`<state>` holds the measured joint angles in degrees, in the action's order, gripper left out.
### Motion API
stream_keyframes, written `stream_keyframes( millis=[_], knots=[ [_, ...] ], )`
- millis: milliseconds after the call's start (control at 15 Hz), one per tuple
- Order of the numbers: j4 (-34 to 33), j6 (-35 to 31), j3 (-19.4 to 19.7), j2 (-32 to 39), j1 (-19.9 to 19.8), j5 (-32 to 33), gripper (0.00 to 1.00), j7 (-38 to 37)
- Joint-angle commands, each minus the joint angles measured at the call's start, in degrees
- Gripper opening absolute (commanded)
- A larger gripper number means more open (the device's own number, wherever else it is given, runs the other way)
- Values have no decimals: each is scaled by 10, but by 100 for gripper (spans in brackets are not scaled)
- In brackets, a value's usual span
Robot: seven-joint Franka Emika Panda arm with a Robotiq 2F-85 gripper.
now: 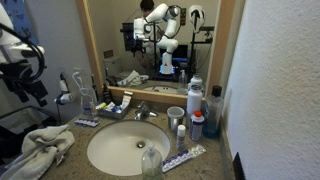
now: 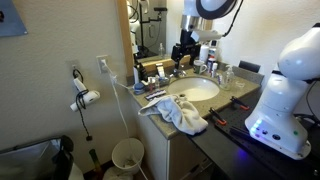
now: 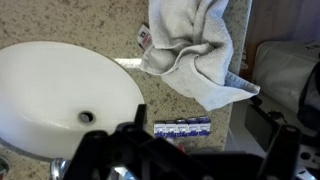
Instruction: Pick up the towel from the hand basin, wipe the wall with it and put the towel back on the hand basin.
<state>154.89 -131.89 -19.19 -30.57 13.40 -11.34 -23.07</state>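
White towel (image 3: 195,50) lies on countertop (image 3: 60,20), apart from the hand (image 3: 185,158).

Bathroom: hand basin (image 1: 108,150), mirror (image 1: 115,35), toiletries (image 1: 196,108).

basin (image 3: 50,85) sat left, drain (image 3: 85,117) low in bowl. crumpled white towel (image 3: 195,55) lay top right on granite counter (image 3: 70,20), hanging past edge. blue packet (image 3: 183,128) lay just below towel. gripper (image 3: 190,162) dark, blurred, jaws wide apart, empty.
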Motion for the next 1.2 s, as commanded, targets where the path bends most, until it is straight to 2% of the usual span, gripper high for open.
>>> stream_keyframes(
  millis=[0,67,400,733,1133],
  knots=[
    [72,-101,-32,11,21,-28,100,-54],
    [41,-117,-43,56,16,-23,100,-68],
    [56,-239,-67,169,15,-8,100,-83],
    [51,-299,-50,269,15,12,100,-78],
    [49,-376,-31,330,5,110,100,-136]
  ],
)
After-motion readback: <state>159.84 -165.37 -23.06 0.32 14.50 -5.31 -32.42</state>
